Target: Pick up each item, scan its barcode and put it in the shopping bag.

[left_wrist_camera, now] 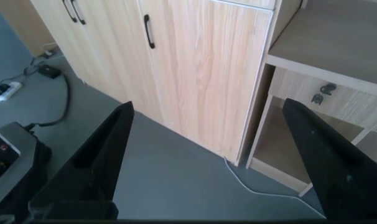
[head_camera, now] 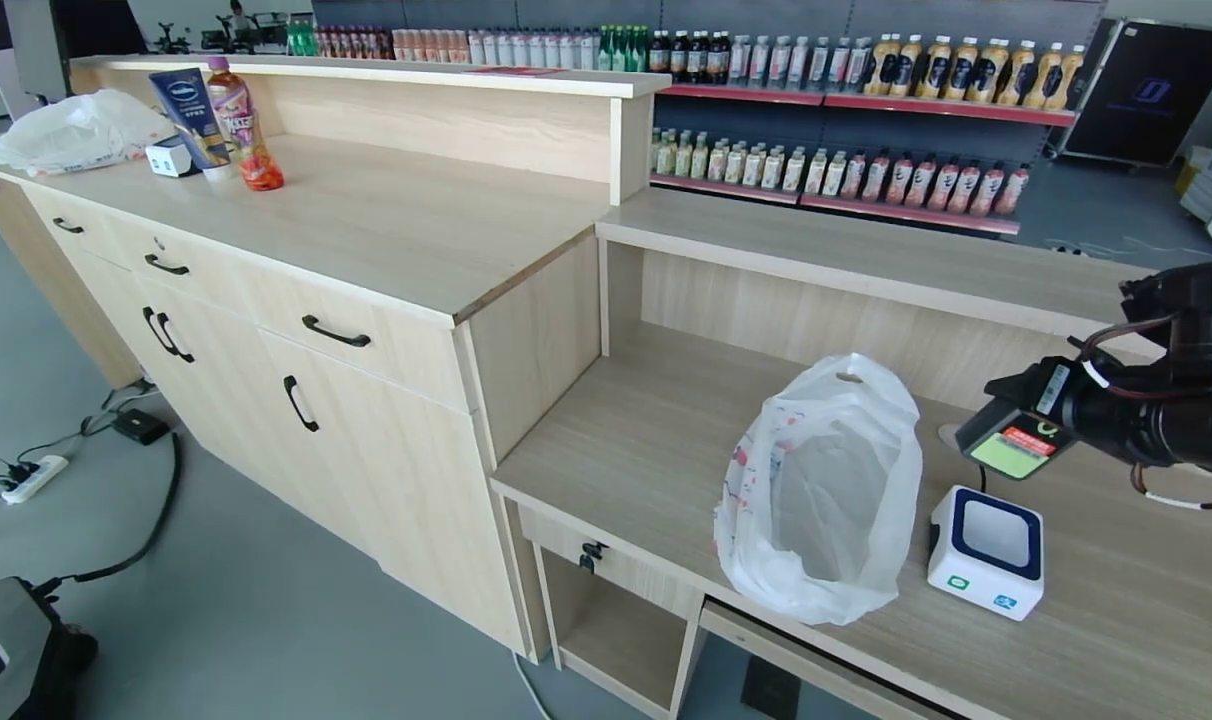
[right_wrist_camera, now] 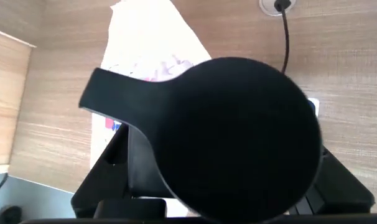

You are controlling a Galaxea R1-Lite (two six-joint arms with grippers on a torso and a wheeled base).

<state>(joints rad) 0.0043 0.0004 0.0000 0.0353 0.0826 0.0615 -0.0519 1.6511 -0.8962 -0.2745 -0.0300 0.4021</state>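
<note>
Currently scanning: right arm is holding an item over the scanner

Right gripper (head_camera: 1051,400) is clamping a dark item (head_camera: 1012,448) with a green-and-red label. It is holding the item in the air above the white-and-blue scanner (head_camera: 986,550), apart from it. Where the barcode is sitting I cannot tell. Left gripper (left_wrist_camera: 206,112) is hanging high over the grey floor by the cabinet doors, fingers spread wide with nothing between them.

Judging by this, the scan step is in hand and bagging is not yet done. The next move is calling for the barcode side to be turned toward the scanner window. After that comes a short carry to the robot's left, over the shopping bag (head_camera: 816,490), which is standing just beside the scanner. The bag is thin, sagging film, so releasing low over its mouth is looking safer.

Scanner and bag are sitting on the pale wood lower desk (head_camera: 646,440). More items are waiting close together on the upper counter (head_camera: 396,230): a bottle (head_camera: 244,125), a blue carton (head_camera: 188,118) and a small white box (head_camera: 171,157), near a crumpled plastic bag (head_camera: 71,132). Shelves of bottled drinks (head_camera: 846,75) are lining the back wall, and a power strip (head_camera: 34,478) is lying on the floor.
</note>
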